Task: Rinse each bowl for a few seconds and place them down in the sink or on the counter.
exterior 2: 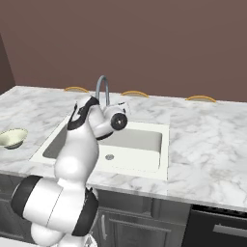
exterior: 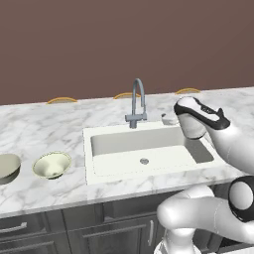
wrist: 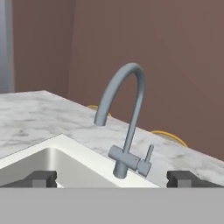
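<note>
The counter point(exterior: 44, 126) is a long white marble slab with grey veining. It runs left to right across both base views above dark cabinets point(exterior: 59, 230). The sink point(exterior: 99, 136) is a white rectangular basin recessed into the counter, with its long axis parallel to the counter's front edge. A small round drain point(exterior: 144, 161) sits on the basin floor near the middle.

The grey gooseneck faucet point(exterior: 137, 101) stands at the back rim of the sink, behind the drain. In the hand view, the faucet point(wrist: 127, 113) rises upright from its base, arches over, and its spout end points down toward the basin. A short lever point(wrist: 149, 154) projects from the side of its base.

Two bowls rest on the counter to the left of the sink, both upright with their openings facing up. The cream bowl point(exterior: 51, 164) is nearer the sink and stands apart from its left rim. The grey-beige bowl point(exterior: 7, 167) lies just beside the cream bowl on its far side and is cut off by the left picture edge. In the right base view, the cream bowl point(exterior 2: 13, 138) appears at the left edge.

The claw point(wrist: 111, 178) is open, its two dark fingertips point(wrist: 41, 178) set wide apart and holding nothing. It is aimed at the faucet base, above the right part of the sink.
</note>
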